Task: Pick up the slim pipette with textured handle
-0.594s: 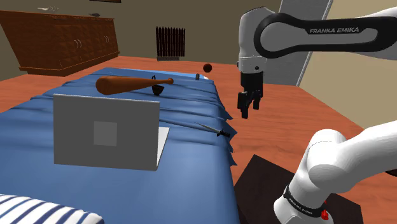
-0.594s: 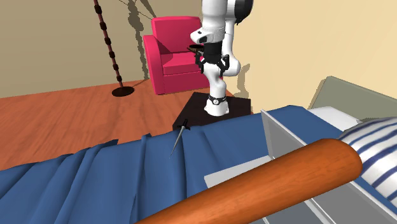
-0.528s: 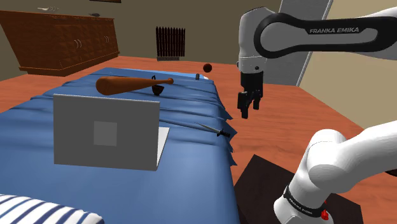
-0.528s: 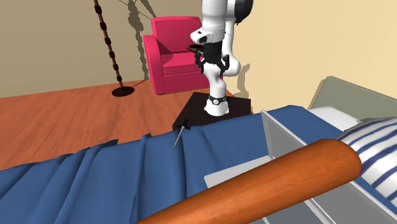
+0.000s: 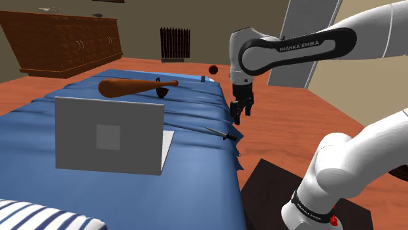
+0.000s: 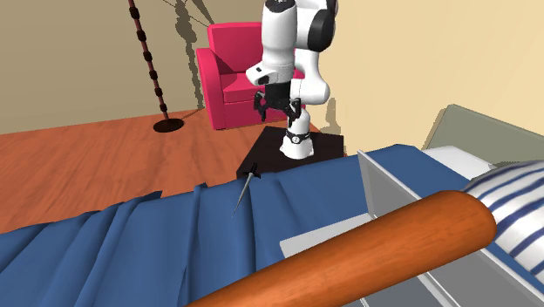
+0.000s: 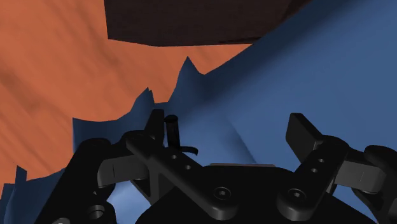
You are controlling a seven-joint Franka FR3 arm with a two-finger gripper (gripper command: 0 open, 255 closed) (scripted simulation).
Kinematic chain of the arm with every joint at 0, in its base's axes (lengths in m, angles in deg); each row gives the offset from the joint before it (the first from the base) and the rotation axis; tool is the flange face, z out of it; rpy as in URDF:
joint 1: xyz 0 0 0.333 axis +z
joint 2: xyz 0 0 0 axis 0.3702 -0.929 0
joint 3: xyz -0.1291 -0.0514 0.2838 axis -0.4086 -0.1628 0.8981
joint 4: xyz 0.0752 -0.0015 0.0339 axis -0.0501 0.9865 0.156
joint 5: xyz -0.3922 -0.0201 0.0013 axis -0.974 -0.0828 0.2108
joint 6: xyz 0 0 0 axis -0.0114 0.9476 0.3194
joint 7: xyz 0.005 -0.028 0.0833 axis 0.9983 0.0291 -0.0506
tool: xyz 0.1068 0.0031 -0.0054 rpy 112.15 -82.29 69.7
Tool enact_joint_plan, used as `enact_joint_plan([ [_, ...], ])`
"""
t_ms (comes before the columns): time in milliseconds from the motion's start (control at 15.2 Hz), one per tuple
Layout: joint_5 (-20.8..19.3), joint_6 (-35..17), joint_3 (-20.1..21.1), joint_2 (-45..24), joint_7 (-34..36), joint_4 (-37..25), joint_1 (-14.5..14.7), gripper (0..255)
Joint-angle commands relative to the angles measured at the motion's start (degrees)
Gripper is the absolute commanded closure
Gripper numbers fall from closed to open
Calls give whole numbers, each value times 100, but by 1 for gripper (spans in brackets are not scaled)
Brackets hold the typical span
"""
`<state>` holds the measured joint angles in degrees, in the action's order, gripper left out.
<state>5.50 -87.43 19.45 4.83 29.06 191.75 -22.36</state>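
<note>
I see the gripper [image 5: 238, 116] above the bed [image 5: 196, 176] edge, fingers spread apart and gripping nothing. The pipette [image 5: 219, 133] lies on the blue sheet at about seven o'clock from them in the shoulder view. On the wrist camera its dark end sits just beside one finger [image 7: 153, 125], and the rest is hidden behind the gripper.

Bed, stand and 1 pipette at the bed's edge

The pipette [image 5: 219, 132] lies on the bed [image 5: 196, 189] near the edge that faces the stand [image 5: 274, 189], and the gripper [image 5: 238, 119] hangs in the air above it, not touching. In the shoulder view, 1 upright board [image 5: 108, 135] stands to the pipette's left, a bat [image 5: 134, 85] and a bowl [image 5: 162, 93] lie behind it, and a dresser [image 5: 65, 42] stands beyond the bed.
</note>
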Motion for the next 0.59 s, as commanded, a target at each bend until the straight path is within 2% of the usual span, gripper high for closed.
enact_joint_plan([
  [0, -92, -412, -70, -417, -111, -39, -30, 0],
  [528, -340, -1600, -267, -2079, -480, -629, -123, 0],
])
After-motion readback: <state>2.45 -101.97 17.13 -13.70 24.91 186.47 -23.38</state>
